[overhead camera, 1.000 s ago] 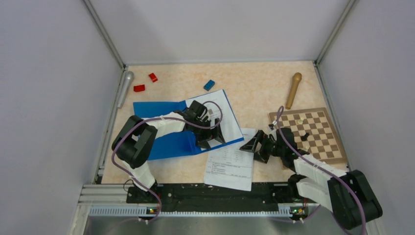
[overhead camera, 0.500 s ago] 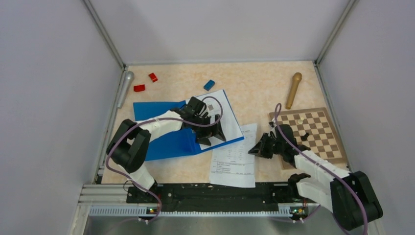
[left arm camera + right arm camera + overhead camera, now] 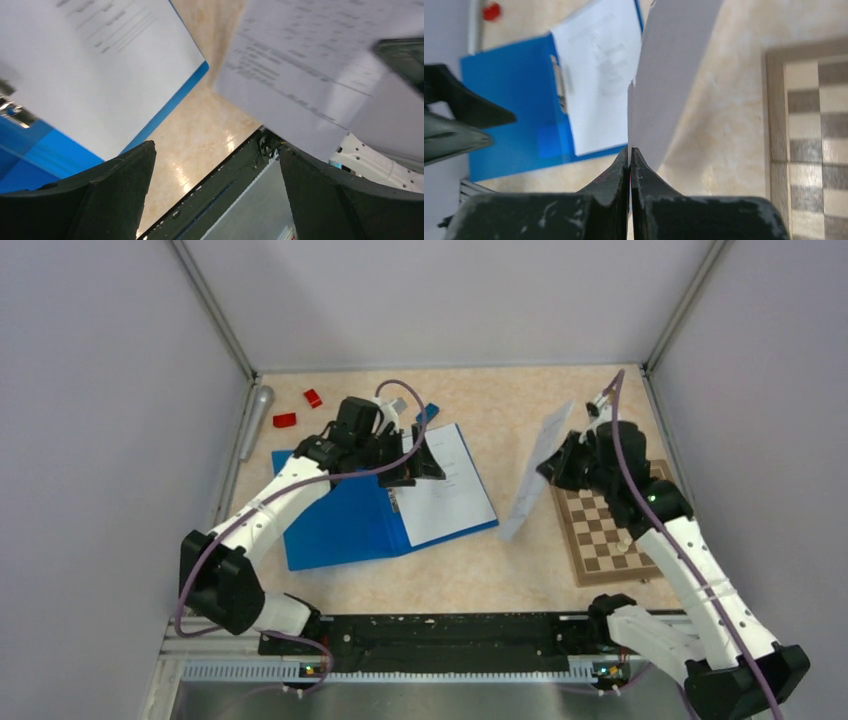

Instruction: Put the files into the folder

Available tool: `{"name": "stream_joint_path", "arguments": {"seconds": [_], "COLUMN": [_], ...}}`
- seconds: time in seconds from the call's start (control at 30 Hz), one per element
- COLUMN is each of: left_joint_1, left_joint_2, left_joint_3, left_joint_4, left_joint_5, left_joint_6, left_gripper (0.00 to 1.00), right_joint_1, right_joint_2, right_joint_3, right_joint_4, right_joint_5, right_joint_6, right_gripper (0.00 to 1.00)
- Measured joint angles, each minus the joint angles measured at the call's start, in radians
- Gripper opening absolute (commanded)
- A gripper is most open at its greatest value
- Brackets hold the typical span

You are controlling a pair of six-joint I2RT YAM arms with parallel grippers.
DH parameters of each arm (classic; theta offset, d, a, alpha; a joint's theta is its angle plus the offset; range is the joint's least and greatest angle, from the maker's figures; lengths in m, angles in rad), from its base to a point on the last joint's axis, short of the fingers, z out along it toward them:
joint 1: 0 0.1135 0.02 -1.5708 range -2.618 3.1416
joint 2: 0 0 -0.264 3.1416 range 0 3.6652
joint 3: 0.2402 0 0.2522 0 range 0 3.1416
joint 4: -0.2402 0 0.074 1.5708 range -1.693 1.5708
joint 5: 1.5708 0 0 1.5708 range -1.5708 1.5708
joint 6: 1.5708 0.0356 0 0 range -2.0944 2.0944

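The folder (image 3: pixel 335 530) lies open on the table, bright blue, with one printed sheet (image 3: pixel 448 490) on its right half beside the metal clip (image 3: pixel 558 85). My right gripper (image 3: pixel 558 466) is shut on the edge of another of the files (image 3: pixel 535 480), which hangs edge-on in the air between the folder and the chessboard. The right wrist view shows this sheet (image 3: pixel 671 75) pinched between the closed fingers (image 3: pixel 616 172). Raised above the folder's far edge, my left gripper (image 3: pixel 415 462) is open and holds nothing. Its wrist view shows the filed sheet (image 3: pixel 95 60) and the hanging sheet (image 3: pixel 310 75).
A chessboard (image 3: pixel 610 535) with a few pieces lies under the right arm. Two red blocks (image 3: pixel 285 420) and a silver cylinder (image 3: pixel 256 415) sit at the far left, a small blue block at the back middle. Grey walls enclose three sides.
My right gripper shut on the loose sheet near the front and lifted it up and toward the far right. The left gripper rose off the folder and moved toward the back.
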Motion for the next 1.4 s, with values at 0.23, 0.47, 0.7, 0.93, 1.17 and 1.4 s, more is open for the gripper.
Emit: {"name": "stream_joint_path", "arguments": {"seconds": [0.23, 0.47, 0.7, 0.93, 1.17, 1.4], "left_joint_1": [0.164, 0.246, 0.267, 0.272, 0.275, 0.275], "left_joint_2": [-0.131, -0.253, -0.464, -0.496, -0.458, -0.458], "left_joint_3": [-0.084, -0.222, -0.390, -0.376, -0.373, -0.373], "left_joint_4": [-0.063, -0.143, -0.156, -0.172, -0.178, -0.178], "left_joint_5": [-0.087, -0.216, -0.319, -0.382, -0.398, -0.405], "left_joint_6": [0.011, -0.010, -0.106, -0.114, -0.117, -0.113], "left_gripper": [0.99, 0.99, 0.99, 0.99, 0.99, 0.99], "right_joint_1": [0.005, 0.122, 0.158, -0.003, -0.051, -0.047], "right_joint_2": [0.219, 0.576, 0.739, 0.852, 1.068, 1.205], "right_joint_3": [0.344, 0.523, 0.521, 0.408, 0.471, 0.584], "right_joint_4": [0.187, 0.372, 0.491, 0.721, 0.492, 0.270], "right_joint_5": [-0.146, -0.383, -0.584, -0.812, -0.915, -0.863], "right_joint_6": [-0.032, -0.030, 0.019, 0.135, -0.089, -0.277], "right_gripper": [0.00, 0.00, 0.00, 0.00, 0.00, 0.00]}}
